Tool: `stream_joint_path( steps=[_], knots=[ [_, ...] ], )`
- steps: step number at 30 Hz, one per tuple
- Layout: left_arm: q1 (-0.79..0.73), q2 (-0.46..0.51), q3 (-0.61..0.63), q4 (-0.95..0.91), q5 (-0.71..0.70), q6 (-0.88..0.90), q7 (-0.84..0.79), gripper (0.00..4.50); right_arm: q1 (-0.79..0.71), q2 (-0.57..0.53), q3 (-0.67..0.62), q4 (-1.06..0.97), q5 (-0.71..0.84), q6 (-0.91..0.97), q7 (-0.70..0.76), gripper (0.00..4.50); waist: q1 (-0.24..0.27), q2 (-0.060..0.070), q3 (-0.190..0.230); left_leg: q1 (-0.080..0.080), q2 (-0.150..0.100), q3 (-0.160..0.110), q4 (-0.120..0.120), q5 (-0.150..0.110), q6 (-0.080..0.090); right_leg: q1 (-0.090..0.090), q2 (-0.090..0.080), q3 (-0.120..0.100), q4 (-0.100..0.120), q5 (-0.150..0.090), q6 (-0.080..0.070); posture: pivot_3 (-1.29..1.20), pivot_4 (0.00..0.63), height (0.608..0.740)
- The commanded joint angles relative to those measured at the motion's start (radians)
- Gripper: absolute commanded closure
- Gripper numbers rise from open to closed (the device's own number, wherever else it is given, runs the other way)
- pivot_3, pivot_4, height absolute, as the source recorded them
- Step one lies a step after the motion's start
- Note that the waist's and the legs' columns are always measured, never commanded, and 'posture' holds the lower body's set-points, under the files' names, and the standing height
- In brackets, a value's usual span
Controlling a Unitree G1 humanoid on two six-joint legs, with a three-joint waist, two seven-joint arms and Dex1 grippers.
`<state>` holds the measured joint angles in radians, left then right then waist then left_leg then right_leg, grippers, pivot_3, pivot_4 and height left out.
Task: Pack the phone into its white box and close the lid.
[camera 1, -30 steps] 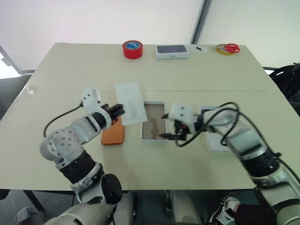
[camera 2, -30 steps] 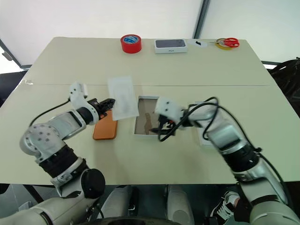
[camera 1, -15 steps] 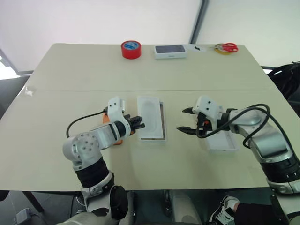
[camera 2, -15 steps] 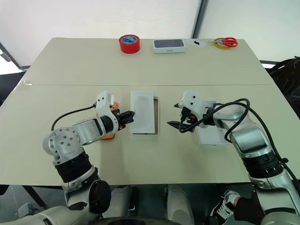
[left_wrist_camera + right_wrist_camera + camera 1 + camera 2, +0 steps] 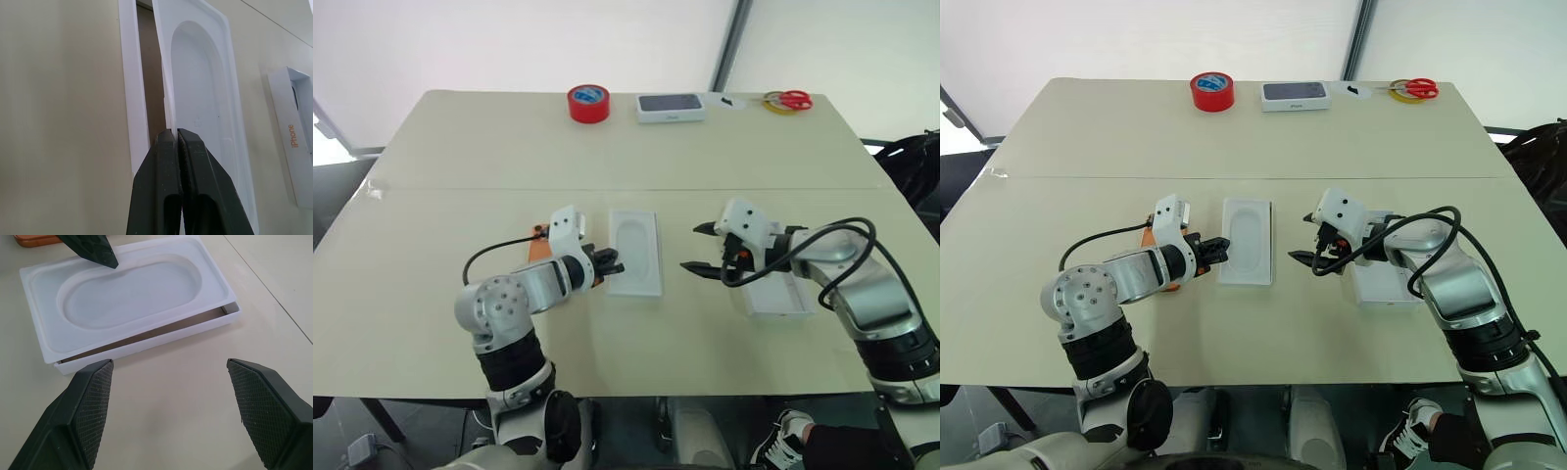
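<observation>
The white box [image 5: 126,73] lies at mid-table with its brownish inside showing along one side. A flat white insert [image 5: 635,247] with an oval recess rests on top of it, slightly askew. My left gripper [image 5: 617,264] is shut on that insert's near left edge. Behind the left hand the orange phone [image 5: 1149,236] lies flat, mostly hidden. To the right of the box my right gripper [image 5: 692,249] hovers open with nothing between its fingers. The lid [image 5: 775,299] lies on the table under the right forearm, with orange lettering on its side wall [image 5: 292,139].
Along the table's far edge stand a red tape roll [image 5: 589,103], a white box with a dark top [image 5: 672,107] and red-handled scissors [image 5: 791,99] beside a yellow ring. A seam crosses the table behind the box.
My left gripper has carried the insert down and to the right, onto the box. The right gripper has drawn back to the right, away from the box.
</observation>
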<state>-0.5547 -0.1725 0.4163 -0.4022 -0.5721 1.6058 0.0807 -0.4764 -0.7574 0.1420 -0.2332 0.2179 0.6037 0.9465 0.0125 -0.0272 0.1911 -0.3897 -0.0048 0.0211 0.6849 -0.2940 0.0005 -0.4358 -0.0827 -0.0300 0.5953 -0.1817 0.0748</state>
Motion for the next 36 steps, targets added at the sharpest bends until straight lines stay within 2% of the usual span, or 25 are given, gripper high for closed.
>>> stream_joint_path(
  steps=[1,5,11,13,15,19,20,24,29,33,36],
  knots=[
    [-0.028,-0.005,-0.002,-0.022,-0.003,0.009,-0.02,3.13,-0.01,0.005,-0.011,-0.019,0.001,-0.015,-0.009,0.56,0.0,0.0,0.0,0.0,0.0,0.0,0.0,0.0,0.0,0.0,0.0,0.0,0.0,0.0,0.0,0.0,0.15,0.732],
    [-0.042,-0.004,0.042,-0.043,-0.021,0.009,-0.038,1.19,-0.015,0.01,-0.007,-0.018,0.0,-0.014,-0.015,0.56,0.0,0.0,0.0,0.0,0.0,0.0,0.0,0.0,0.0,0.0,0.0,0.0,0.0,0.0,0.0,0.0,0.15,0.732],
    [-0.095,0.027,0.1,-0.055,-0.034,0.009,-0.063,1.19,-0.065,0.043,0.008,0.035,-0.03,-0.008,-0.052,0.56,-0.001,0.0,0.0,0.0,0.0,0.0,0.0,0.0,0.0,0.0,0.0,0.0,0.0,0.0,0.0,0.0,0.15,0.732],
    [-0.11,0.034,0.11,-0.055,-0.031,0.009,-0.069,1.14,-0.078,0.05,0.015,0.054,-0.037,-0.008,-0.057,1.13,0.0,0.0,0.0,0.0,0.0,0.0,0.0,0.0,0.0,0.0,0.0,0.0,0.0,0.0,0.0,0.0,0.15,0.732],
    [-0.126,0.032,0.127,-0.057,-0.031,0.009,-0.075,1.14,-0.093,0.06,0.02,0.069,-0.039,-0.007,-0.061,1.93,0.0,0.0,0.0,0.0,0.0,0.0,0.0,0.0,0.0,0.0,0.0,0.0,0.0,0.0,0.0,0.0,0.15,0.732],
    [-0.126,0.063,0.125,-0.086,-0.038,-0.005,-0.107,1.14,-0.146,0.111,0.038,0.112,-0.055,0.031,-0.101,4.08,-0.002,0.0,0.0,0.0,0.0,0.0,0.0,0.0,0.0,0.0,0.0,0.0,0.0,0.001,0.001,0.0,0.15,0.732],
    [-0.104,0.098,0.108,-0.099,-0.043,-0.032,-0.134,1.14,-0.159,0.131,0.055,0.114,-0.065,0.04,-0.113,4.48,-0.006,0.0,0.0,0.0,0.0,0.0,0.0,0.0,0.0,0.0,0.0,0.0,0.0,0.001,0.001,0.0,0.15,0.732],
    [0.071,0.369,-0.033,-0.146,-0.027,-0.226,-0.313,1.14,-0.216,0.222,0.131,0.128,-0.119,0.071,-0.177,4.48,-0.027,0.001,0.0,0.001,0.001,0.0,-0.002,0.0,-0.001,-0.002,0.001,0.001,0.003,0.001,0.001,0.0,0.15,0.732],
    [0.287,0.667,-0.098,-0.148,0.012,-0.482,-0.536,1.14,-0.292,0.334,0.21,0.228,-0.194,0.09,-0.253,4.48,-0.026,0.002,0.0,-0.001,0.002,0.001,-0.003,0.002,-0.003,-0.007,0.001,0.001,0.004,0.0,-0.002,0.0,0.15,0.732],
    [0.433,0.813,-0.105,-0.177,0.02,-0.62,-0.667,1.14,-0.337,0.415,0.252,0.344,-0.241,0.066,-0.293,4.48,-0.021,0.001,0.0,-0.002,0.001,0.001,-0.003,0.002,-0.003,-0.006,-0.001,0.001,0.002,0.0,-0.004,0.0,0.15,0.732],
    [0.533,0.878,-0.111,-0.197,0.036,-0.699,-0.727,1.14,-0.359,0.457,0.268,0.418,-0.27,0.042,-0.318,4.48,-0.023,0.001,0.0,-0.002,-0.001,0.001,-0.003,0.001,-0.002,-0.006,-0.004,0.001,0.002,0.0,-0.004,0.0,0.15,0.732]
  ],
)
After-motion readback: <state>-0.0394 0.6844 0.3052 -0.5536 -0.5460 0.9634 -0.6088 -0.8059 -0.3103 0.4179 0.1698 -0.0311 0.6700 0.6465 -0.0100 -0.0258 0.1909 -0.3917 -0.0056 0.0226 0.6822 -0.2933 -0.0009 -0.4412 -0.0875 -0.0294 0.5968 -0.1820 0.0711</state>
